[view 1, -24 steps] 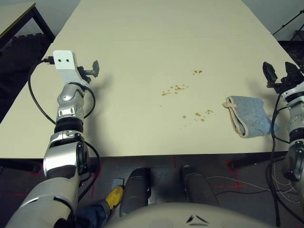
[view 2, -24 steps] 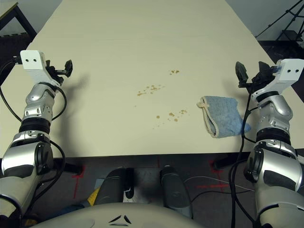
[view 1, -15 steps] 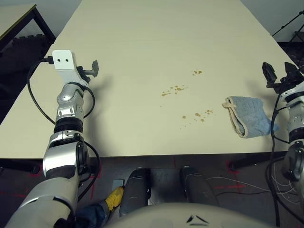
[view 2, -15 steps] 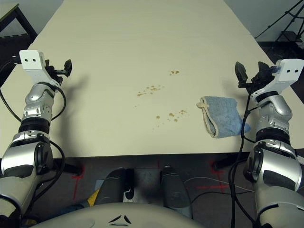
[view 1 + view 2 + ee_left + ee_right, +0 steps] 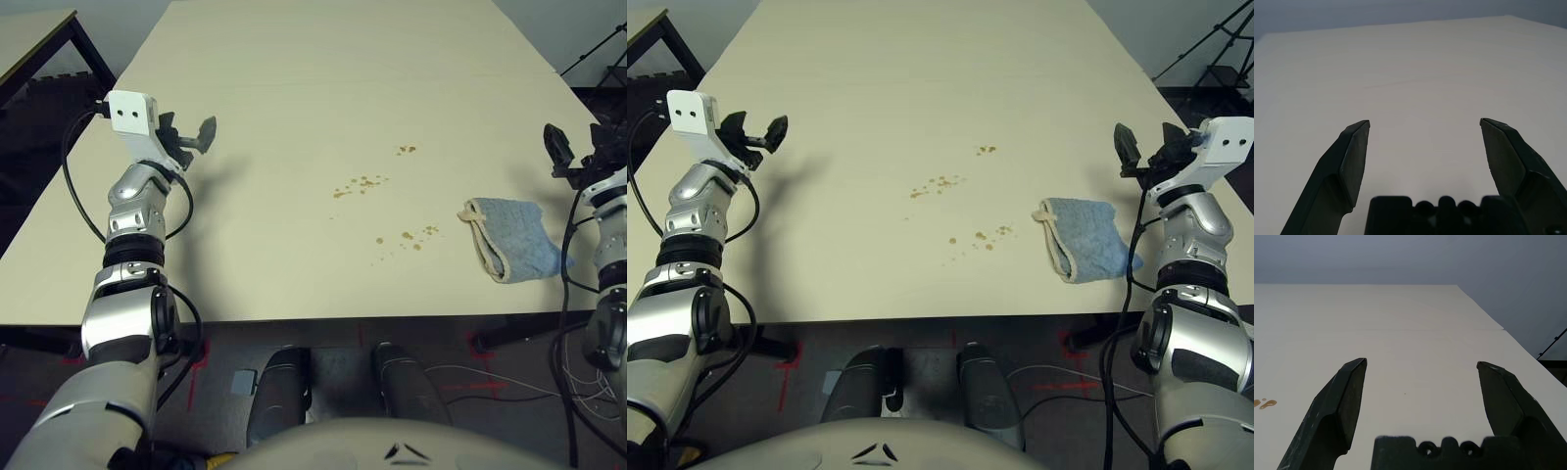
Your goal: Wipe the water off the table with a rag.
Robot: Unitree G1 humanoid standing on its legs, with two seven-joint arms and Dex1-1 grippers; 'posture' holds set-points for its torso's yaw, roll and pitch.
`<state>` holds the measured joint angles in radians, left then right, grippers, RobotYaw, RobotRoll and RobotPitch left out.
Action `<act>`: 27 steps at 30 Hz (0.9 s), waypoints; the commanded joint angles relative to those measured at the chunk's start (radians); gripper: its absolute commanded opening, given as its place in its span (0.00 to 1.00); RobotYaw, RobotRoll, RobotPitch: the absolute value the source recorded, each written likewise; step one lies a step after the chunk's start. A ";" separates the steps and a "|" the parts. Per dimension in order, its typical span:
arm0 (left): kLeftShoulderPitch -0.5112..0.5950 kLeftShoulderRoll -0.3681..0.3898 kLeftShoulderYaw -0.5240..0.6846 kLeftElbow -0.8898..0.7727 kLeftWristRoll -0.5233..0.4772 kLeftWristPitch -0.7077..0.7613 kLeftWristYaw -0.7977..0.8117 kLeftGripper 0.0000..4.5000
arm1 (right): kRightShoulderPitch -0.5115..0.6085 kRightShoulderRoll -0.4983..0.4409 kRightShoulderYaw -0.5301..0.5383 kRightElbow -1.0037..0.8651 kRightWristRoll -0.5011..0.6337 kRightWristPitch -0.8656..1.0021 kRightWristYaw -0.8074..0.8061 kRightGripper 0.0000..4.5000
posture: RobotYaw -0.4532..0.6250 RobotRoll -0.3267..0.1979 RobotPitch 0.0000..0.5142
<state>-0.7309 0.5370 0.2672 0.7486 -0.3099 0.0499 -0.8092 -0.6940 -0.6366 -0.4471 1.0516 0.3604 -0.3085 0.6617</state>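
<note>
A folded light-blue rag (image 5: 1083,239) with a cream edge lies near the right front of the pale cream table (image 5: 921,78). Brownish water droplets sit in three small clusters (image 5: 936,184) left of the rag, toward the table's middle. My right gripper (image 5: 1149,149) hovers open above the table's right edge, just behind the rag and apart from it. My left gripper (image 5: 752,129) hangs open over the left side of the table, far from the rag. Both wrist views show wide-spread fingers (image 5: 1354,156) (image 5: 1349,396) with nothing between them.
A tan side table with black legs (image 5: 39,39) stands off the far left corner. A black tripod leg (image 5: 1205,44) rises at the far right. Cables (image 5: 470,377) lie on the dark floor below the table's front edge.
My left gripper has lifted and swung slightly toward the table's middle. The right gripper has barely moved. The rag and droplets have not moved.
</note>
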 commanded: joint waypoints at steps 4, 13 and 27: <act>0.151 0.067 -0.123 -0.254 -0.076 0.204 -0.344 1.00 | 0.017 -0.025 -0.003 -0.003 -0.002 0.010 0.005 0.99 | 0.24 0.62 0.28; 0.182 0.112 -0.223 -0.347 -0.053 0.258 -0.499 1.00 | 0.039 -0.097 -0.002 -0.032 0.017 0.168 0.070 0.99 | 0.23 0.62 0.31; 0.144 0.077 -0.254 -0.294 -0.021 0.185 -0.475 1.00 | 0.224 -0.402 0.234 -0.433 0.049 1.025 0.566 0.99 | 0.20 0.62 0.30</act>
<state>-0.5841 0.6182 0.0216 0.4478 -0.3463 0.2478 -1.2891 -0.4858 -1.0179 -0.2383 0.6722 0.3958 0.6648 1.1950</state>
